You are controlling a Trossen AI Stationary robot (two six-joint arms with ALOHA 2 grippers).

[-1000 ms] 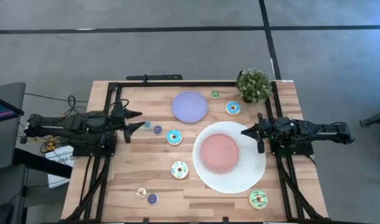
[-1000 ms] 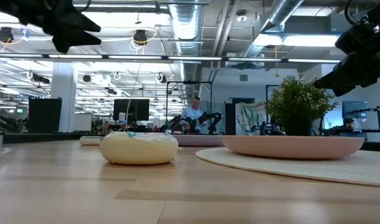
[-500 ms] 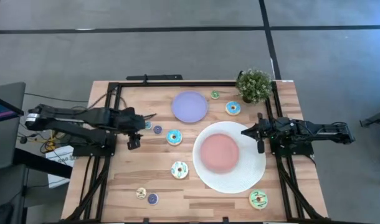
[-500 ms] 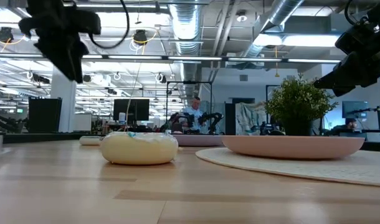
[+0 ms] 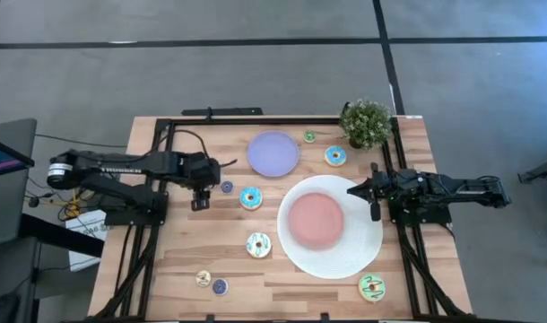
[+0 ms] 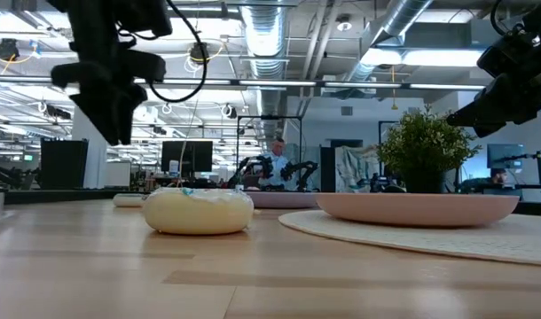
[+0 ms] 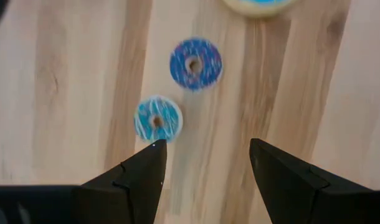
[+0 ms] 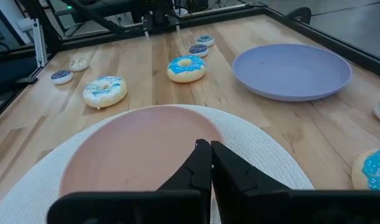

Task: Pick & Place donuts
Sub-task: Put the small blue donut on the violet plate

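Observation:
My left gripper (image 5: 204, 182) (image 7: 205, 149) hangs open, pointing down, above the table's left part. In the left wrist view a tiny blue donut (image 7: 157, 119) lies just past one fingertip, a tiny purple donut (image 7: 195, 63) (image 5: 227, 187) beyond it, then a larger blue donut (image 5: 250, 197). A cream donut (image 5: 258, 244) (image 6: 198, 210), a second blue donut (image 5: 335, 155), a striped yellow-green donut (image 5: 372, 287) and three more tiny ones (image 5: 309, 136) (image 5: 203, 278) (image 5: 220, 286) lie flat on the wood. My right gripper (image 5: 352, 190) (image 8: 210, 158) waits shut over the white placemat's right rim.
A pink plate on a big white placemat fills the right middle. A lavender plate (image 5: 273, 152) lies toward the far edge and a potted plant (image 5: 366, 123) stands at the far right corner. A black frame runs around the table (image 5: 256, 120). People sit in the room beyond.
My left arm has come down toward the table and tipped its gripper from level to pointing down, so it now hangs over the tiny donuts left of the larger blue one. Its fingers have stayed open. No donut has moved.

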